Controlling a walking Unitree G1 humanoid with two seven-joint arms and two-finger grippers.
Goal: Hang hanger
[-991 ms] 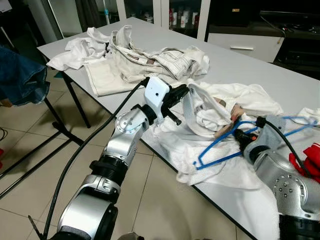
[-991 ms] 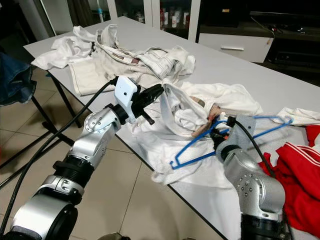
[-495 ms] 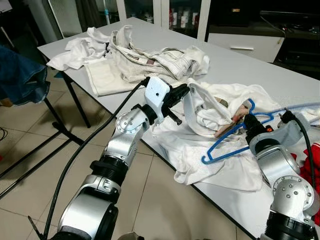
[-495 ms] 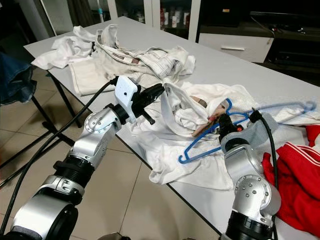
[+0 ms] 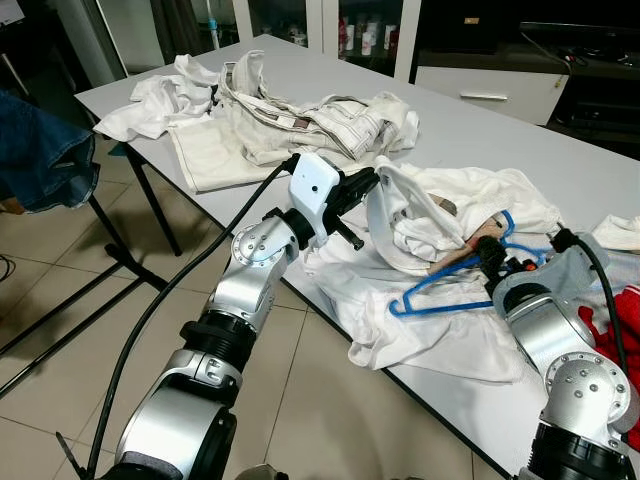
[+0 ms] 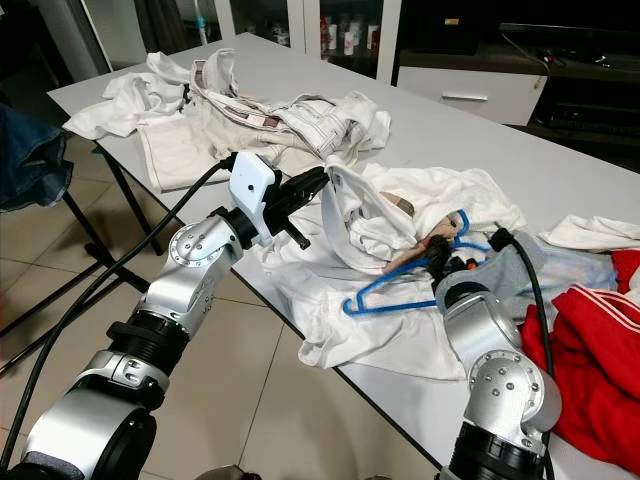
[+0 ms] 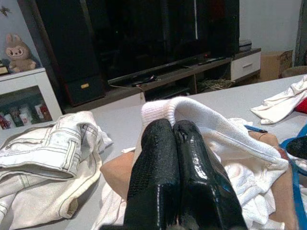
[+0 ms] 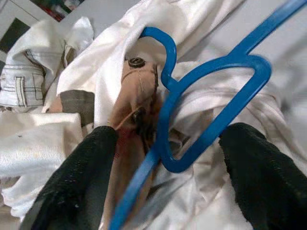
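A blue plastic hanger [image 5: 425,289] lies on a crumpled white garment [image 5: 450,335] near the table's front edge, its hook [image 8: 160,43] by a tan inner patch with a button. My right gripper [image 5: 492,256] is open right at the hanger. Its two black fingers [image 8: 72,187] stand wide on either side of the hanger's neck [image 8: 225,110] without pinching it. My left gripper [image 5: 372,181] is shut on the garment's ribbed edge [image 7: 211,125] and holds it lifted above the table.
Cream trousers and other pale clothes [image 5: 300,120] are piled at the far left of the grey table [image 5: 490,130]. A red garment [image 6: 590,350] lies at the right edge. Denim [image 5: 40,150] hangs to the left over tiled floor. Dark cabinets stand behind.
The hanger has come down from its raised tilt and now rests low on the white garment. My right gripper has stayed almost in place. The left gripper has not moved.
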